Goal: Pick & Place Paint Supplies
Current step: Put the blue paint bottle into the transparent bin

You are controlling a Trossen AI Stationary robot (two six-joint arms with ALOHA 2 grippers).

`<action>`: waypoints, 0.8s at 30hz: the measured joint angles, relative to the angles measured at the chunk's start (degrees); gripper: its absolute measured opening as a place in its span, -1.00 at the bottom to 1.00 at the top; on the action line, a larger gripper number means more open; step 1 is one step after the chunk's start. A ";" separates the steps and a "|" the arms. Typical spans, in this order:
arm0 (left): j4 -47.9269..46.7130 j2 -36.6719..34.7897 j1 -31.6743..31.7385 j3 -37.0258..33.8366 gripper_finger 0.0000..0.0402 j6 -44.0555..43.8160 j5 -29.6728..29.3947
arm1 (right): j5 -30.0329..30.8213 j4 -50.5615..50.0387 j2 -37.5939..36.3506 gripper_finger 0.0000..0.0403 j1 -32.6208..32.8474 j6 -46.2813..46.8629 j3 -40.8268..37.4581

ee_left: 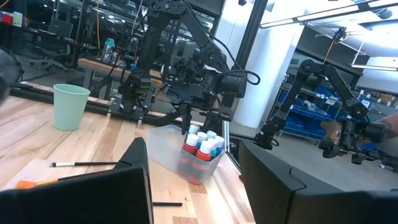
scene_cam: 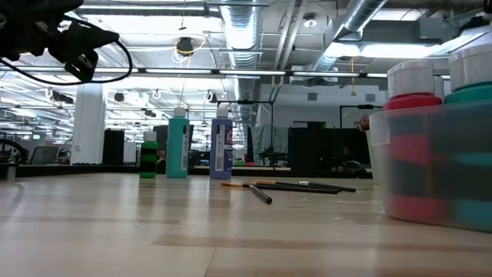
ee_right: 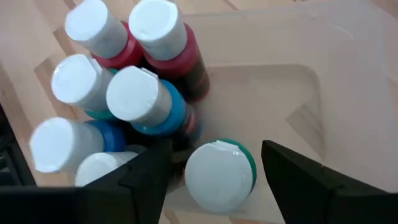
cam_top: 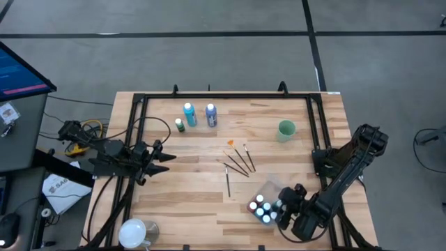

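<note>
Our right gripper (ee_right: 214, 171) hangs spread over the clear tub (cam_top: 268, 192) at the table's five o'clock, straddling a green bottle (ee_right: 219, 174) without clamping it. These bottles look light, rigid and slick; we would pinch below the cap. The left gripper (cam_top: 164, 159) waits unclenched at nine o'clock.
</note>
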 joint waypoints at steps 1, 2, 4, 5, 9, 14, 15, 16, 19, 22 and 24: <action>0.00 0.00 0.00 0.00 -0.34 0.00 0.11 | 0.00 0.00 -0.21 0.19 -0.01 -0.02 0.00; 0.00 0.00 0.00 0.00 -0.34 0.00 0.11 | 0.00 -0.03 -0.46 0.19 -0.03 -0.02 0.00; 0.00 0.00 0.00 0.00 -0.34 0.00 0.10 | 0.02 -0.24 -1.06 0.18 -0.13 -0.02 0.00; 0.00 0.00 0.00 0.00 -0.34 0.00 0.10 | 0.02 -0.41 -1.42 0.18 -0.26 -0.02 0.00; 0.00 0.00 0.00 0.00 -0.34 0.00 0.10 | 0.04 -1.54 -3.13 0.18 -0.77 -0.04 0.02; 0.00 0.00 0.00 0.00 -0.34 -0.02 0.08 | 0.10 -1.73 -6.21 0.18 -2.71 -3.97 0.03; 0.00 0.00 0.00 -0.01 -0.34 -0.02 0.08 | 0.12 -1.73 -6.91 0.18 -3.31 -5.24 0.05; 0.00 0.00 0.00 -0.01 -0.34 -0.02 0.07 | 0.14 -1.73 -7.65 0.18 -4.01 -6.59 0.07; 0.00 0.00 0.02 -0.02 -0.34 -0.02 0.06 | 0.22 -1.62 -10.27 0.18 -6.52 -11.03 0.07; 0.00 0.00 0.00 -0.02 -0.34 -0.02 0.04 | 0.22 -0.87 -13.00 0.18 -9.71 -15.76 0.07; 0.00 0.00 0.00 -0.02 -0.34 -0.02 0.04 | 0.22 -0.46 -14.95 0.18 -12.30 -18.86 0.07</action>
